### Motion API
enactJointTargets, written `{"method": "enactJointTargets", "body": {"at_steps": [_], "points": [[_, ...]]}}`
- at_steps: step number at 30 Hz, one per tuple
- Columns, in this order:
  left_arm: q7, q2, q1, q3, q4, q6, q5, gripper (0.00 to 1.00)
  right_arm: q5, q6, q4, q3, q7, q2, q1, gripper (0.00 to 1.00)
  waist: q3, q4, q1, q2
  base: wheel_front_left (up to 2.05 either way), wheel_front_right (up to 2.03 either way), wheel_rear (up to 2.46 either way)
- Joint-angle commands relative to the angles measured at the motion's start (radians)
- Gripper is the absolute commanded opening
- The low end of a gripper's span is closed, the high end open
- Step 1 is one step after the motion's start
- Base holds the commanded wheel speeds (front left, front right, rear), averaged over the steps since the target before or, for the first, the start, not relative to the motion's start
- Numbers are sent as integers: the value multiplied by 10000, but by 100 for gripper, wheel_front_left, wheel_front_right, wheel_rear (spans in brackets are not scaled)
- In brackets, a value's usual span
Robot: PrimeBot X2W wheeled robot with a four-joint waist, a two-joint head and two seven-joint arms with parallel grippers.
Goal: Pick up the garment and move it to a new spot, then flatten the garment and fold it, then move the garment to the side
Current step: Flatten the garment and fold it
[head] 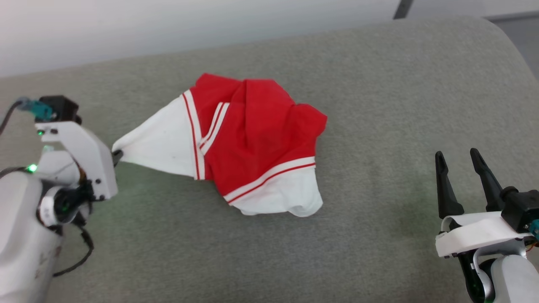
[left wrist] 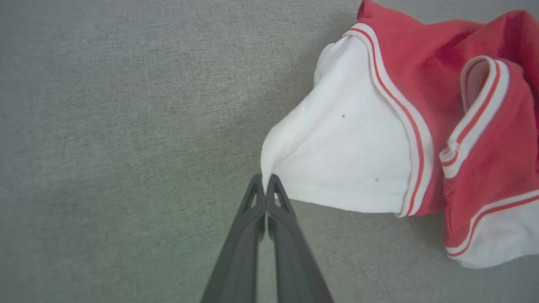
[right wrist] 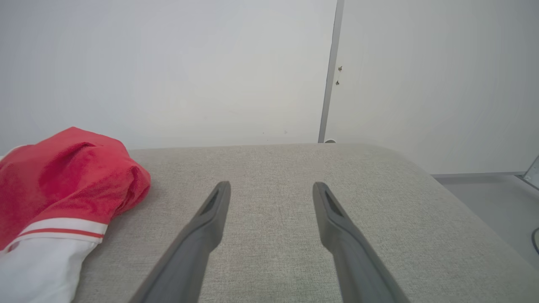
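Pinching garment (head: 252,143) by white sleeve (head: 164,143) w/ L gripper (left wrist: 266,179); long axis runs L-R, sleeve pointing L; R gripper (head: 457,156) spread

Head camera looks down; left wrist hovers close above, right wrist sits level (facing the wall (right wrist: 168,63)); all share the garment (head: 261,139).

The garment (left wrist: 379,139) is cut off by the left wrist view's right edge.

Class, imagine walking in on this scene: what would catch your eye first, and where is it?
The red-and-white shirt lies crumpled on the middle of the grey cushion. The left gripper pinches its white sleeve tip, fingers shut; the right gripper stands open at lower right.
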Motion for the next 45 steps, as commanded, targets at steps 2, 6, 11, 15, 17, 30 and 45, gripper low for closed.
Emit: {"method": "enactJointTargets", "body": {"at_steps": [2,6,11,15,17,30,45], "points": [[-64,293,432,183,-272,225,-47,0,12,-3,-10,-38,75,-112,173,100,-435,504,0,0,0,0,0],[-69,565,1052,395,-714,482,-160,0,14,-3,-66,-66,196,-196,333,100,-740,873,0,0,0,0,0],[-103,827,1829,627,-1132,740,-311,0,-3,-3,-155,-72,333,-255,533,100,-1052,1194,0,0,0,0,0],[-218,1133,2703,884,-1535,1031,-381,0,31,-3,-248,-78,477,-336,740,100,-1363,1486,0,0,0,0,0],[-295,1267,3134,1024,-1693,1161,-452,0,58,-3,-292,-69,536,-359,849,100,-1503,1614,0,0,0,0,0],[-1058,1722,4863,1601,-1619,1373,-534,0,44,-3,-643,41,932,-424,1243,100,-2000,1968,0,0,0,0,0],[-1976,907,4399,1231,-739,714,-536,100,178,-3,-764,236,1222,-500,1411,100,-2398,2079,0,0,0,0,0]]}}
